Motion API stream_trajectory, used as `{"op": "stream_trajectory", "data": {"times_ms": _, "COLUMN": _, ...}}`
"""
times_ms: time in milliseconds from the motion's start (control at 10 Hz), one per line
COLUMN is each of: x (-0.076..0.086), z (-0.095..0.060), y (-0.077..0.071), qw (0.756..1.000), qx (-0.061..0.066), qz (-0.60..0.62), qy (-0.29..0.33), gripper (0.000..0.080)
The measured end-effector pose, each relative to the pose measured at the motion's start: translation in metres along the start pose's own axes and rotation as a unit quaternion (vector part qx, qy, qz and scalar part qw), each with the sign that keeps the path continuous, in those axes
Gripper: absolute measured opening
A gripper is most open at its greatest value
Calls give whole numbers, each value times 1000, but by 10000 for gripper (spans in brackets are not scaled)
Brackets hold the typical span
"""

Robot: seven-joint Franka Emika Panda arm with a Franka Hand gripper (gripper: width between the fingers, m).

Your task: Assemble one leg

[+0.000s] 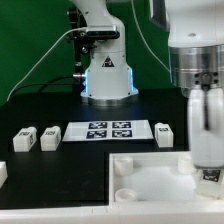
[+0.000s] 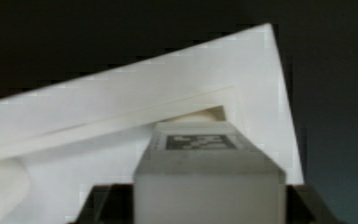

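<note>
My gripper (image 1: 207, 170) is low over the right side of the large white tray (image 1: 150, 185). In the wrist view the gripper (image 2: 202, 205) is shut on a white leg (image 2: 201, 165). The leg's black-and-white tag faces the camera, and a dark finger (image 2: 108, 207) presses on each side. The leg stands upright, pointing down at the tray (image 2: 140, 100) near one of its corners. I cannot tell whether the leg touches the tray. Three more legs lie on the black table: two (image 1: 24, 138) (image 1: 49, 138) on the exterior view's left and one (image 1: 164, 133) right of the middle.
The marker board (image 1: 105, 131) lies between the loose legs. The robot base (image 1: 107, 75) stands behind it. A white piece (image 1: 2, 172) shows at the exterior view's left edge. A green backdrop closes the far side.
</note>
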State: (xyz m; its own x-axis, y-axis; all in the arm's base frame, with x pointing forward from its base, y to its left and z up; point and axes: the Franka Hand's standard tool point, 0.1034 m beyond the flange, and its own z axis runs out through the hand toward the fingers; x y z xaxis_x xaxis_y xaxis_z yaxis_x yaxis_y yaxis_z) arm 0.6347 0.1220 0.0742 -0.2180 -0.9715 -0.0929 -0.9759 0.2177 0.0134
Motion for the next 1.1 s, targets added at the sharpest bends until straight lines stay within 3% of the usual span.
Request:
{"op": "stream_trajectory", "data": {"times_ms": 100, "x": 1, "z": 0, "y": -1, "qw": 999, "qx": 1, "qz": -55, "qy": 3, "gripper": 530}}
{"op": "stream_trajectory", "data": {"times_ms": 200, "x": 3, "z": -1, "y": -2, "qw": 985, "qx": 1, "qz": -173, "qy": 4, "gripper": 530}}
{"op": "stream_trajectory", "data": {"times_ms": 300, "x": 4, "z": -1, "y": -2, "qw": 959, "qx": 0, "qz": -284, "qy": 4, "gripper": 628}}
{"op": "stream_trajectory", "data": {"times_ms": 500, "x": 2, "z": -3, "y": -3, "qw": 889, "qx": 1, "qz": -457, "qy": 25, "gripper": 644}}
{"op": "stream_trajectory", "data": {"times_ms": 800, "x": 6, "z": -2, "y": -4, "qw": 804, "qx": -5, "qz": -594, "qy": 26, "gripper": 648}}
{"op": "stream_trajectory", "data": {"times_ms": 900, "x": 7, "z": -2, "y": -4, "qw": 762, "qx": -7, "qz": -647, "qy": 27, "gripper": 648}}
{"op": "stream_trajectory", "data": {"times_ms": 1000, "x": 7, "z": -2, "y": -4, "qw": 773, "qx": -6, "qz": -634, "qy": 25, "gripper": 648}}
{"op": "stream_trajectory", "data": {"times_ms": 1100, "x": 7, "z": -1, "y": -4, "qw": 774, "qx": -6, "qz": -633, "qy": 25, "gripper": 519}}
